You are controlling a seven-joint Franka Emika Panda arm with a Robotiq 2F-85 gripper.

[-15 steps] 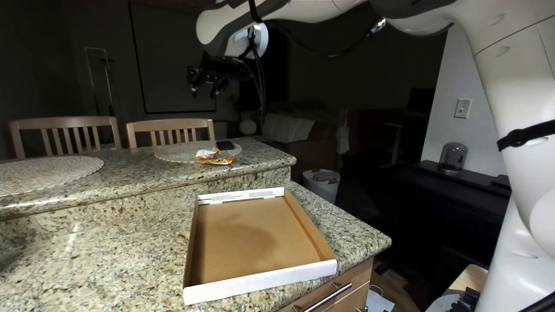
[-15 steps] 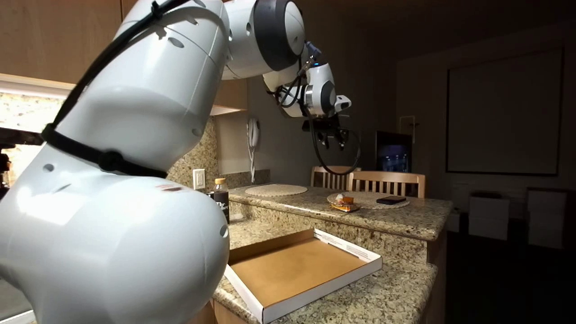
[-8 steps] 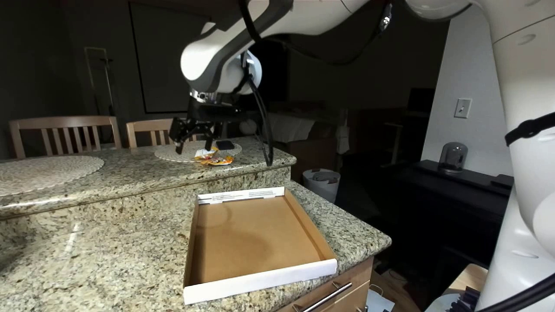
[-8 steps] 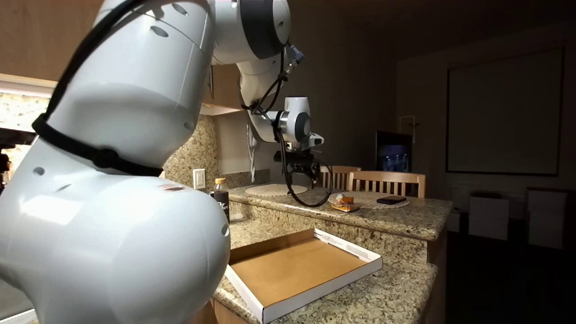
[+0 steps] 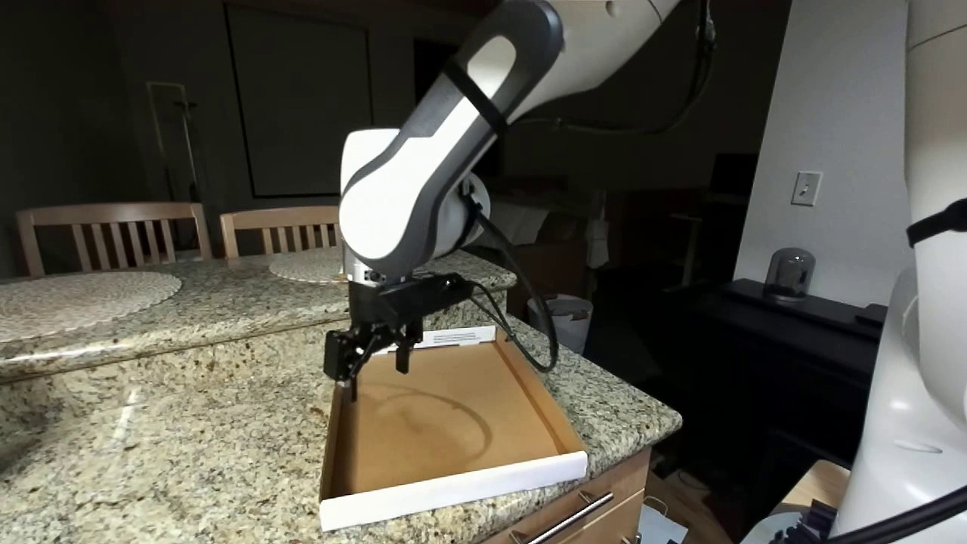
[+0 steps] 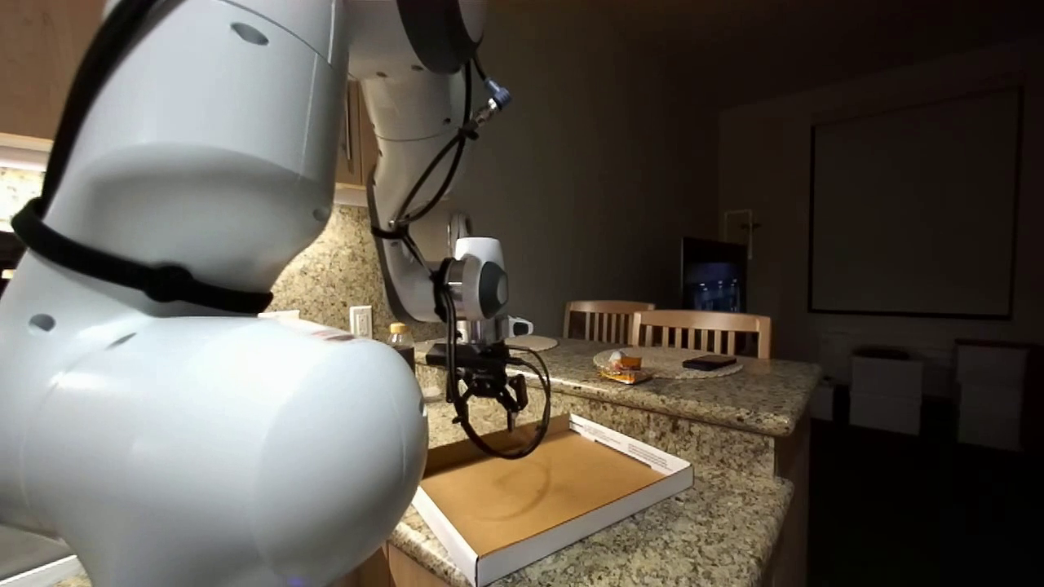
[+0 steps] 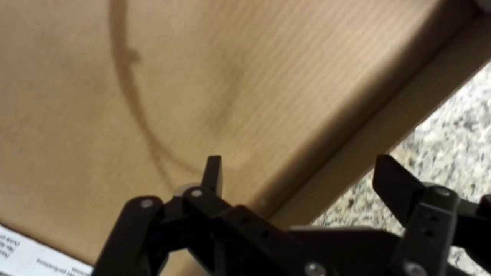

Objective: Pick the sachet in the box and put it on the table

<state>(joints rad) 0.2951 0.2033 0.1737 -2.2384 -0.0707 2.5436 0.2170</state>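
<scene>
The box (image 5: 453,491) is a shallow brown cardboard tray with white rims. It lies on the lower granite table (image 5: 189,453) and also shows in an exterior view (image 6: 587,542). My gripper (image 5: 378,383) is open and empty, pointing down above the box's back side wall. In the wrist view the fingers (image 7: 298,165) straddle that side wall: one finger is over the brown floor, the other over bare granite. I can make out the sachet on the raised ledge in one exterior view. A small whitish patch sits at the top right corner of the wrist view, cut off; I cannot tell what it is.
A raised granite ledge (image 6: 603,391) stands behind the box. On it are the crumpled orange and white sachet (image 6: 626,368), a dark phone-like object (image 6: 710,362) and round placemats (image 5: 91,298). A bottle (image 6: 400,334) stands near the wall. Wooden chairs (image 5: 113,215) are behind.
My gripper has come down from high above the raised ledge to just over the box. Its shadow and the cable's shadow now fall on the box floor. The box has not moved.
</scene>
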